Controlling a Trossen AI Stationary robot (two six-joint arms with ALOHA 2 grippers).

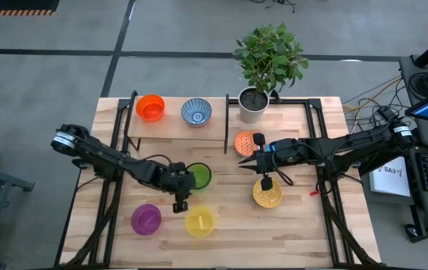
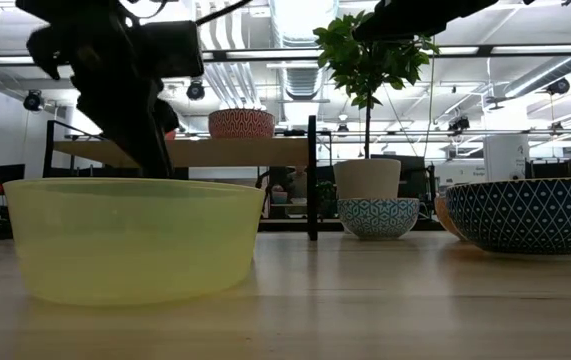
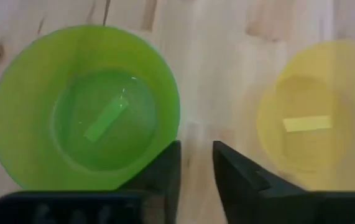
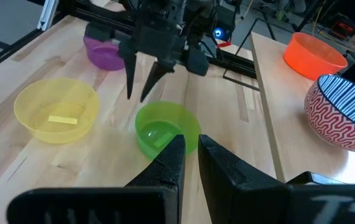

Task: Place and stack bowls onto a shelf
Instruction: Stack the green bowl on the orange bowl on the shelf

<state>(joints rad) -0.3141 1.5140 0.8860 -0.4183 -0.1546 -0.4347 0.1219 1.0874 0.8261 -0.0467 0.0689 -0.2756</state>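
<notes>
Left gripper [image 1: 180, 201]: your jaws are slightly parted and hold nothing.
Green bowl [image 3: 84, 109]: it sits just to one side of your left jaws, its rim at one fingertip, not between them.
Yellow bowl [image 3: 311, 118]: near, on the other side.
Right gripper [image 1: 248, 162]: nearly closed, empty, farther from the green bowl.
Shelf [image 1: 176, 126]: well beyond the bowl; it already carries two bowls.
Nearer arm: the left, I judge.
</notes>
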